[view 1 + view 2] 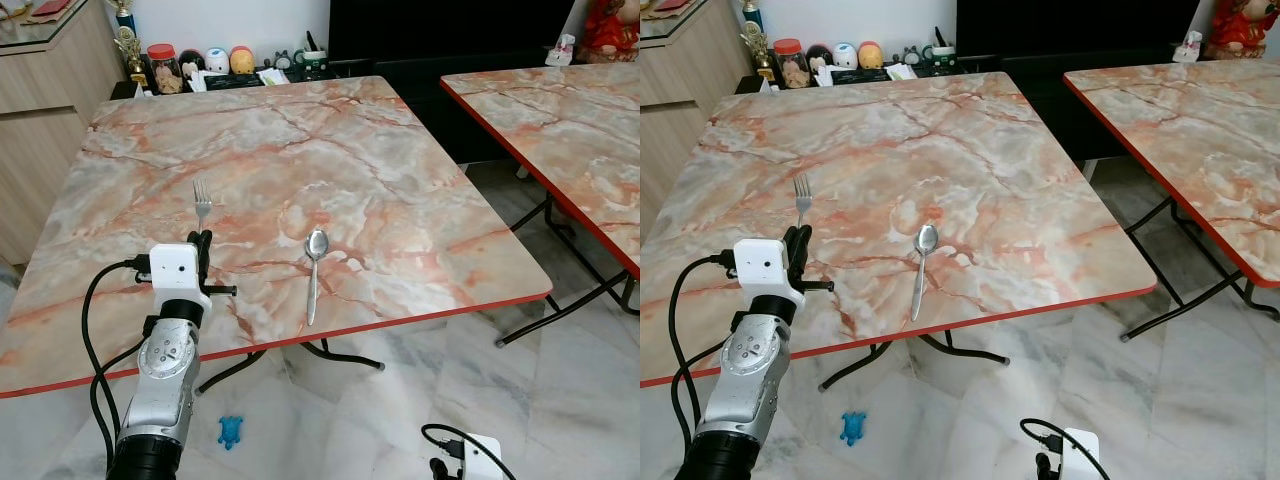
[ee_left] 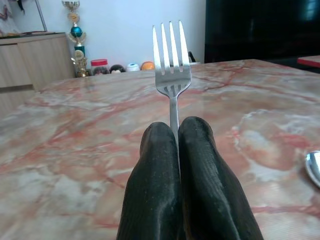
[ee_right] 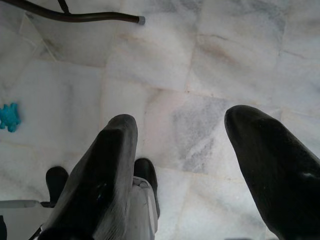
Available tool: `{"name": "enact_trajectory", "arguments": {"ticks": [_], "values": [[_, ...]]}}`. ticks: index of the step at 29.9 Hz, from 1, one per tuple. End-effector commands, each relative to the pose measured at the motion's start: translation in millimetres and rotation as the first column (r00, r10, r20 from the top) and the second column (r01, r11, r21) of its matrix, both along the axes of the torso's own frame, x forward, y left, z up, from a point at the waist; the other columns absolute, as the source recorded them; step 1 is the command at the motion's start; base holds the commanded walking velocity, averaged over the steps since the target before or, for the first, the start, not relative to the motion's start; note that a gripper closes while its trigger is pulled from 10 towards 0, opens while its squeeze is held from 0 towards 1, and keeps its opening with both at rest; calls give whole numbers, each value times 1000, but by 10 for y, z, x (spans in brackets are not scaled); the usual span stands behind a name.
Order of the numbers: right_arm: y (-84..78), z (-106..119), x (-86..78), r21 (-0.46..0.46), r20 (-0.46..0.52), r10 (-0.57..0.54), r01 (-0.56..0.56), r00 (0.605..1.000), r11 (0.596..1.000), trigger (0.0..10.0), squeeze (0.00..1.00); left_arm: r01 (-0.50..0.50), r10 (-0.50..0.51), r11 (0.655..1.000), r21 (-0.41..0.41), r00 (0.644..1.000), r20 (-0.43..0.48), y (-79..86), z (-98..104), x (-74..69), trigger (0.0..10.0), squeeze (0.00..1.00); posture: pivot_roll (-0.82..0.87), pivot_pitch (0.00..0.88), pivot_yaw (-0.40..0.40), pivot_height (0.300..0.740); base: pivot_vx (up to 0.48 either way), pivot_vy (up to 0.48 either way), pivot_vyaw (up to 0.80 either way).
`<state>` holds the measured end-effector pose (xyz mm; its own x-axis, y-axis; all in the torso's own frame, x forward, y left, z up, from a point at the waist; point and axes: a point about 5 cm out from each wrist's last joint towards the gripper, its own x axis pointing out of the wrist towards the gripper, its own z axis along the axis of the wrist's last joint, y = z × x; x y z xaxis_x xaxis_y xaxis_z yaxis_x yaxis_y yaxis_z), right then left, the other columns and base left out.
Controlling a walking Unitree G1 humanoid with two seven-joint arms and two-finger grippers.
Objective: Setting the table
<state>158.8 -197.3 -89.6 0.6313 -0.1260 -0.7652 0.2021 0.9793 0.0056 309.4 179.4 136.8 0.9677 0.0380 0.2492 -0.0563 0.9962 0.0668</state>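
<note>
Left of centre in the frame, the left gripper [image 1: 204, 240] is pinching the fork [image 1: 202, 203] by its handle above the marble table [image 1: 400, 200], left of the spoon [image 1: 314, 272], where releasing crooked risks it landing skewed.

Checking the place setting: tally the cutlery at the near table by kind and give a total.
Fork, held in the left claw: 1
Spoon, lying on the table: 1
Total: 2
</note>
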Motion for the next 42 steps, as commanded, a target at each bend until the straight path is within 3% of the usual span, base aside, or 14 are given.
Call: {"name": "enact_trajectory", "arguments": {"ticks": [1, 21, 25, 36, 42], "values": [[-22, -7, -26, -10, -7, 2, -2, 1000, 1000, 10000, 0, 6, -5, 1000, -9, 1000, 11, -44, 45, 27, 10000, 0, 23, 20, -27, 740, 0, -259, 0], [-16, -4, -18, -20, -8, 33, -33, 999, 999, 10000, 0, 22, -22, 1000, -14, 1000, 20, -108, 77, 50, 10000, 0, 20, 18, -24, 740, 0, -322, 0], [-9, 2, -6, -20, -2, 60, -60, 998, 998, 10000, 0, 22, -21, 1000, -16, 1000, 20, -109, 85, 66, 10000, 0, 20, 15, -24, 740, 0, -326, 800], [-10, -8, -28, -18, -7, 30, -30, 1000, 999, 10000, 0, 38, -37, 999, -21, 999, 23, -150, 99, 91, 10000, 0, 16, 0, -19, 740, 0, -325, 73], [-6, -11, -34, -15, -8, 26, -26, 1000, 1000, 10000, 0, 89, -90, 995, 44, 996, 11, -169, 62, 53, 10000, 0, 18, 0, -18, 740, 0, -322, 0]]}}
